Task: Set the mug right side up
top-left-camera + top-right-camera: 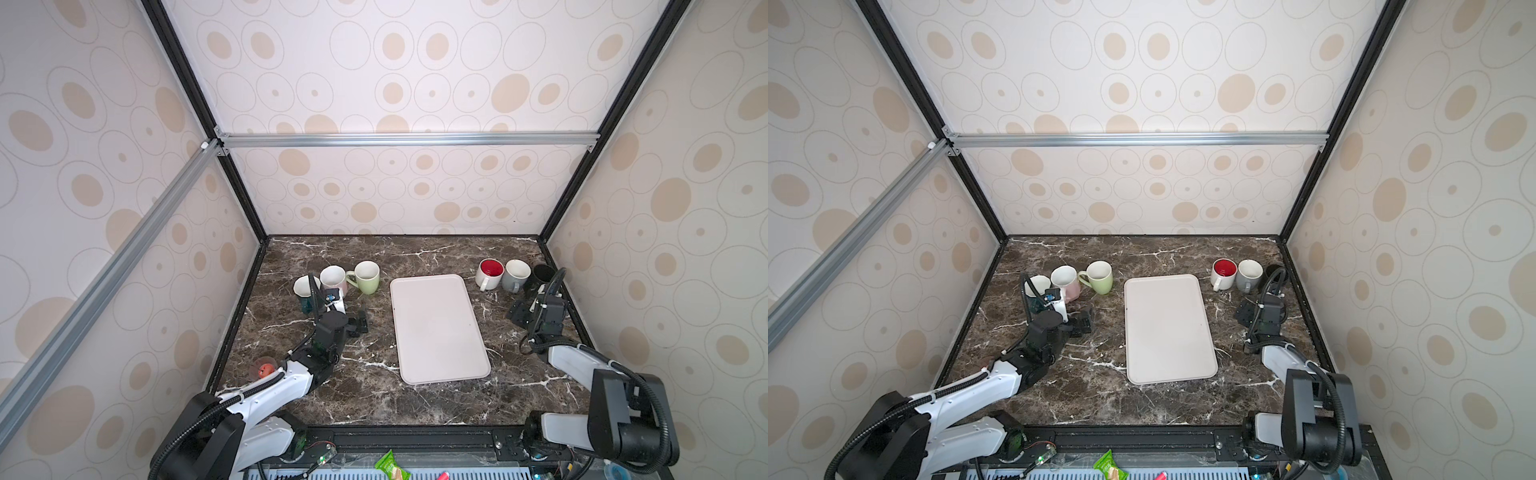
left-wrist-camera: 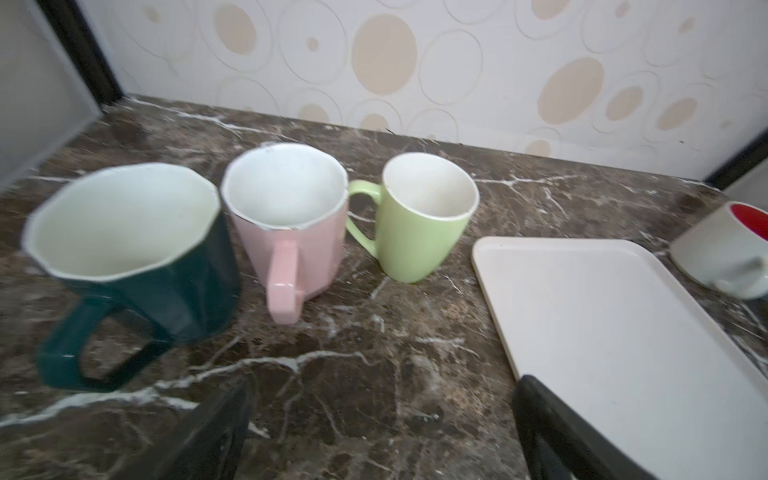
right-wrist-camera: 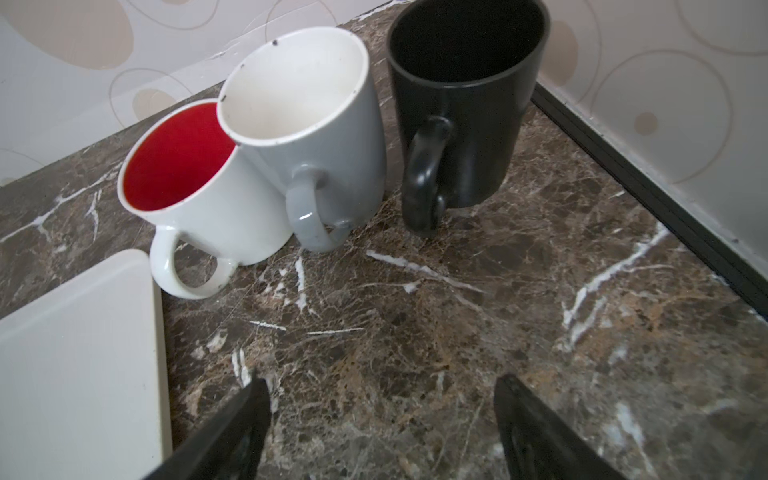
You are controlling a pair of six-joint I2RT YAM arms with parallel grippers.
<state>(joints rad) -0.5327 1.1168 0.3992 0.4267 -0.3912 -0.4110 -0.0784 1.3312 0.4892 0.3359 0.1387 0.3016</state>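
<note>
A dark brown marble tabletop point(image 1: 374, 395) veined with white fills the floor of a booth whose left, right and far walls point(image 1: 395, 83) are papered in pale rings and beige ovals. Black frame posts run up the far corners, and an aluminium rail point(image 1: 407, 139) crosses the far wall. A pale, bare tray point(image 1: 436, 328) lies in the middle of the tabletop.

Six mugs stand at the far side, all with their mouths up. Left of the tray are the dark green mug point(image 2: 137, 249), the pink mug point(image 2: 291, 232) and the light green mug point(image 2: 419, 224). Right of the tray are the red-lined white mug point(image 3: 199, 195), the grey mug point(image 3: 316, 137) touching it, and the black mug point(image 3: 465, 104) just beside the right wall.

The left gripper point(image 2: 384, 386) sits near its three mugs with its fingers spread wide and only marble between them. The right gripper point(image 3: 381, 384) has its fingers parted over bare marble on the near side of the black mug, holding nothing
</note>
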